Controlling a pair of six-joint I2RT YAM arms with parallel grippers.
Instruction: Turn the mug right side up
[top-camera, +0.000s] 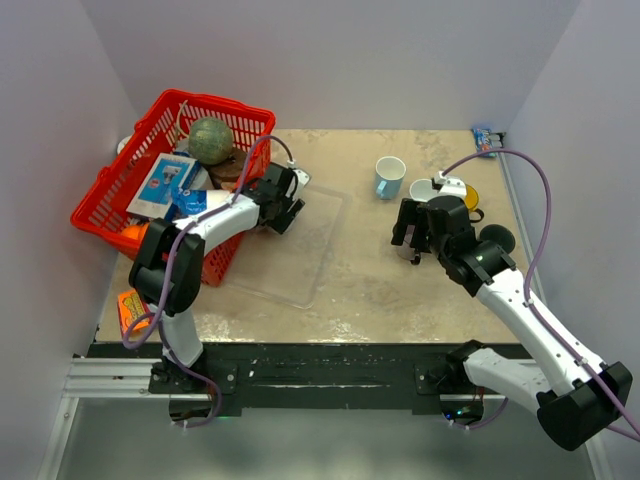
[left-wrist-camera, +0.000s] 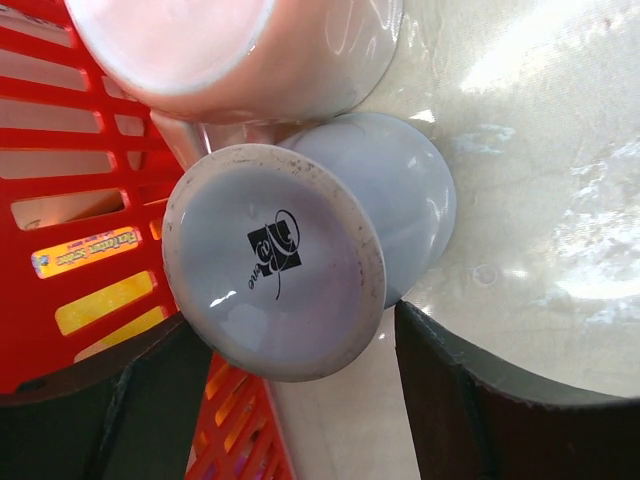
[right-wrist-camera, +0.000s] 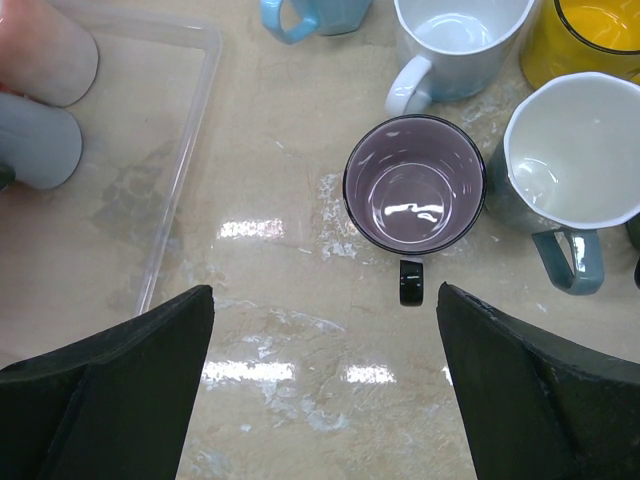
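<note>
Surface: beige marbled table (top-camera: 400, 290) is sitting between pale lilac walls.
Basket: red basket (top-camera: 110, 195) is resting tilted at the far left, holding a green ball (top-camera: 210, 140) and some packets.
Tray: clear tray (top-camera: 320, 250) is lying flat mid-table, its left end near the basket.
Task mug: grey mug (left-wrist-camera: 275, 260) is standing upside down in the tray's left end, just beside the basket, with its printed base facing the left wrist camera.
Pink mug: pink mug (left-wrist-camera: 230, 50) is standing against the grey mug, touching it.
Left gripper: left gripper (top-camera: 285, 205) is reaching over the tray corner; its fingers (left-wrist-camera: 150, 410) are standing apart on either side of the grey mug's base. Whether they are pressing on it, I cannot tell.
Right gripper: right gripper (right-wrist-camera: 322, 300) is hovering over the table's right side, jaws spread wide and holding nothing.
Dark mug: dark mug (right-wrist-camera: 414, 185) is standing upright below the right gripper, handle pointing toward the arm.
Other mugs: white mug (right-wrist-camera: 460, 40), yellow mug (right-wrist-camera: 590, 35) and slate mug (right-wrist-camera: 575, 150) are standing upright, clustered near the dark mug; a light blue mug (top-camera: 389, 177) is standing apart, farther back.
</note>
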